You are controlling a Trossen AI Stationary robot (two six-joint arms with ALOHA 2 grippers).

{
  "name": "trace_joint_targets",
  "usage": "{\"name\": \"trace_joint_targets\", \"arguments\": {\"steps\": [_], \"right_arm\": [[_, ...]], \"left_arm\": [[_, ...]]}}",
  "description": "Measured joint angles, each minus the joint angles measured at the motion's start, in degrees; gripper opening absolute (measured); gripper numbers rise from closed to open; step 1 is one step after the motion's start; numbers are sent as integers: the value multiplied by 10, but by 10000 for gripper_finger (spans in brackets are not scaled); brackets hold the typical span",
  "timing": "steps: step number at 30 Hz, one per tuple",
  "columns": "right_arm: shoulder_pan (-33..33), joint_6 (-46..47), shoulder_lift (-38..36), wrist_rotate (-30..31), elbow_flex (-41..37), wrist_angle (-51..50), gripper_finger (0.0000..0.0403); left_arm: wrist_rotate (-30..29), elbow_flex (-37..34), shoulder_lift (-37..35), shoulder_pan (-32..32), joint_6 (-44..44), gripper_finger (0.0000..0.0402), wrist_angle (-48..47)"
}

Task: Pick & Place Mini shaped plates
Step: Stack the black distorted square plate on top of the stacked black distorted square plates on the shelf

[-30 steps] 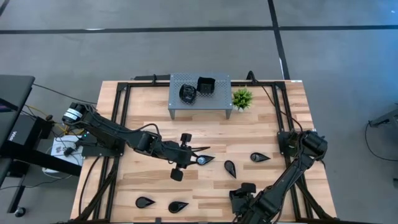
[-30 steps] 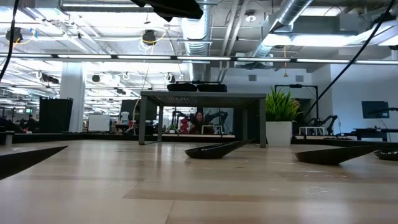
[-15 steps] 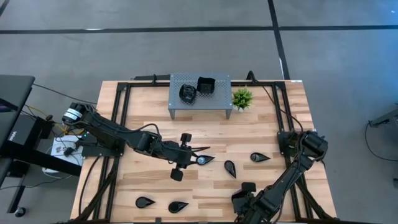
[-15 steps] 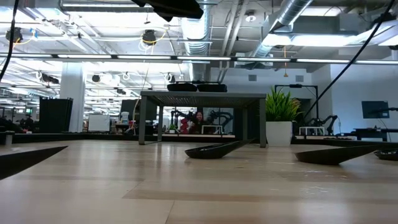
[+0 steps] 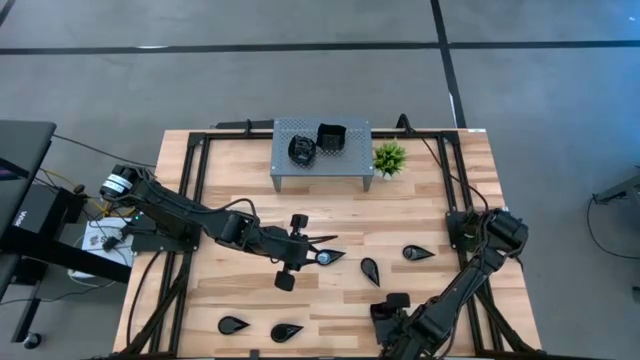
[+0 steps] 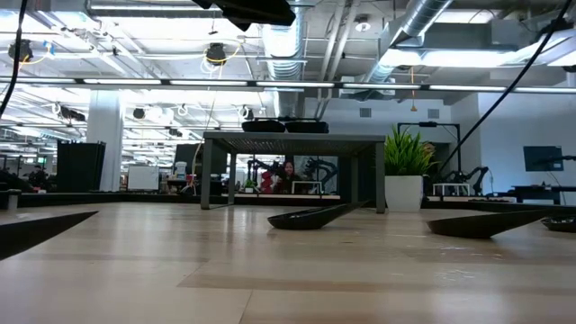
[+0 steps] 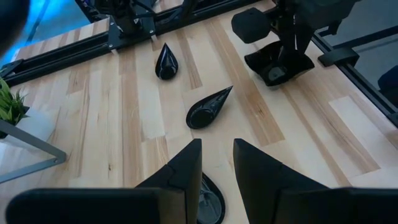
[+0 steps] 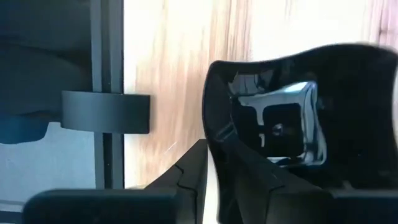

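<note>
Plates lie scattered over the wooden table. The left gripper reaches over the middle of the table, and its two fingers hover well above a teardrop plate that lies on the wood. The jaws stand a little apart and do not touch the plate. Just beyond this gripper lies a second teardrop plate, and farther on a third teardrop plate, both flat on the boards and clear of the fingers.

The right gripper works at the table's near edge, and it is still part open around the wall of a wavy-edged square plate. In the right wrist view the plate's glossy wall sits directly between the two dark fingers, tilted, with the table's edge rail beside it. The left wrist view shows the same plate resting on the wood under that gripper.

Two more teardrop plates lie by the near edge on the left side, well apart from both grippers. At the far side stands a small grey stand with stacked dark plates on top, and a green potted plant sits just beside it.
</note>
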Motion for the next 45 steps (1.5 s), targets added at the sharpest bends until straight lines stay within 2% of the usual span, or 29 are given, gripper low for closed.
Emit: {"name": "trace_joint_targets", "arguments": {"steps": [7, 14, 26, 34, 38, 42, 45], "right_arm": [[1, -13, 0, 8, 0, 0, 63], [6, -29, 0, 50, 0, 0, 61], [3, -16, -2, 55, -29, 26, 21], [-23, -84, 1, 58, 5, 10, 3], [-45, -178, 0, 61, 41, -8, 2], [-73, -265, -14, 124, 90, -86, 1], [-96, -333, -44, 227, 119, -128, 1]], "left_arm": [[0, 0, 0, 0, -2, 94, 1], [1, 0, 0, 0, -15, 94, 1], [1, 0, 0, -1, -15, 94, 1], [-2, 0, -13, -8, -15, 94, 3], [-18, 0, -55, -22, -14, 94, 4], [-32, 1, -110, -36, -13, 94, 3], [-33, 1, -147, -43, -13, 94, -1]]}}
